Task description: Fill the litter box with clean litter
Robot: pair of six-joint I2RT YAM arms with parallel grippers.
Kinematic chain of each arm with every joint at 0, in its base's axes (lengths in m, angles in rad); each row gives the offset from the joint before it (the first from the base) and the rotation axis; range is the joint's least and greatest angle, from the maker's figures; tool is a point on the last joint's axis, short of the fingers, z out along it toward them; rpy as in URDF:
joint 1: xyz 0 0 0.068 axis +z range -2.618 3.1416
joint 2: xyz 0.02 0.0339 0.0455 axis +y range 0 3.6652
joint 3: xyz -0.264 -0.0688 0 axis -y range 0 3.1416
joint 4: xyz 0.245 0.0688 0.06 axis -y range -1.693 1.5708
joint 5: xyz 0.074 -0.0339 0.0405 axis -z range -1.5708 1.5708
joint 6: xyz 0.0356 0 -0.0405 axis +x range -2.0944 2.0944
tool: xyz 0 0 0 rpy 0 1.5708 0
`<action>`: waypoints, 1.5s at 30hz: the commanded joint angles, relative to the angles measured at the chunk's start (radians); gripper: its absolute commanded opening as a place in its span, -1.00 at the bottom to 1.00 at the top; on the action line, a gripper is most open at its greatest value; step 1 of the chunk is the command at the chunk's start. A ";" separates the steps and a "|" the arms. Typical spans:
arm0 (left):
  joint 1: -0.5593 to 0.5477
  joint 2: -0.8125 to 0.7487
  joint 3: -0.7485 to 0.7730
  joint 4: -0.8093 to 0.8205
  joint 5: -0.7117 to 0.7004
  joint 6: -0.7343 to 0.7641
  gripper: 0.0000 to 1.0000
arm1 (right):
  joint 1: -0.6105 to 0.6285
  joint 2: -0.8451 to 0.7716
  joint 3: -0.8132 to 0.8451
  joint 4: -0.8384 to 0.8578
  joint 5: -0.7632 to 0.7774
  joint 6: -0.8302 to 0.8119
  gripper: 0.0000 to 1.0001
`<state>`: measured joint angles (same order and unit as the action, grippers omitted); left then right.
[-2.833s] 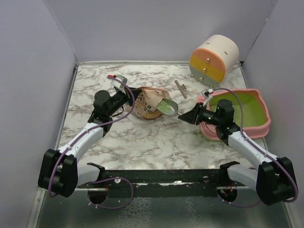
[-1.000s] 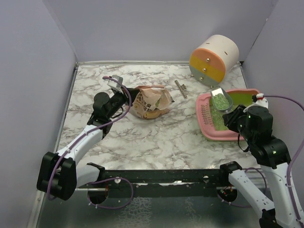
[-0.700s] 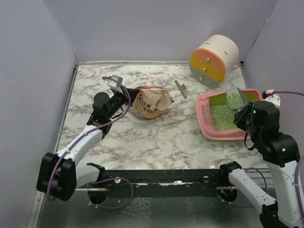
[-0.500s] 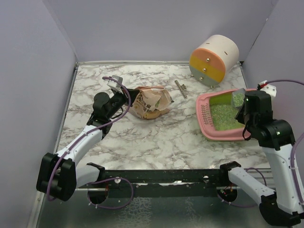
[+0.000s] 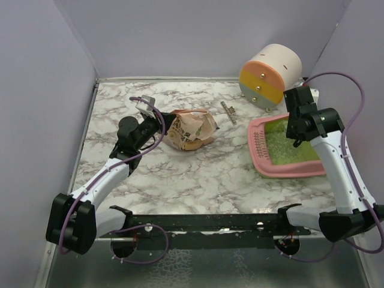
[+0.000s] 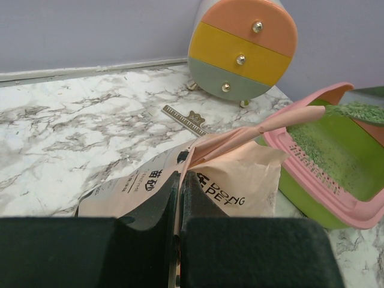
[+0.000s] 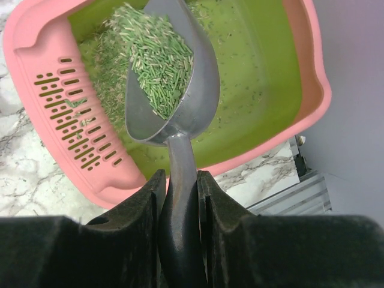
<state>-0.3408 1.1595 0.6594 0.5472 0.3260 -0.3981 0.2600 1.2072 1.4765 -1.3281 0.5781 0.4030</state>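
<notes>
The right gripper (image 7: pixel 181 180) is clamped on the handle of the metal scoop (image 7: pixel 204 90), which carries clean litter (image 7: pixel 159 66) and tilts over the litter box (image 5: pixel 257 150) at the tabletop's right edge. The left gripper (image 6: pixel 180 186) is pinched tight on the paper bag (image 6: pixel 240 180).

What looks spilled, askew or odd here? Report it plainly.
No spill shows. The clean litter is heaped at the slotted end of the litter box, the rest almost bare. The paper bag stands upright, its top crumpled, pinched by the left gripper.
</notes>
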 commanded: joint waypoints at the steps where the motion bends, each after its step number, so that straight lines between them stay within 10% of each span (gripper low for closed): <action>1: -0.003 -0.017 0.013 -0.057 0.020 0.011 -0.98 | -0.002 0.063 0.106 -0.042 -0.050 -0.037 -0.97; 45: 0.029 -0.017 0.022 -0.093 0.030 0.037 -1.00 | -0.002 0.130 0.074 0.089 -0.294 -0.166 -0.98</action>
<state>-0.3241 1.1545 0.6640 0.5140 0.3290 -0.3790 0.2600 1.4067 1.5475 -1.3502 0.4267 0.2996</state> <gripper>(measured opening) 0.019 0.241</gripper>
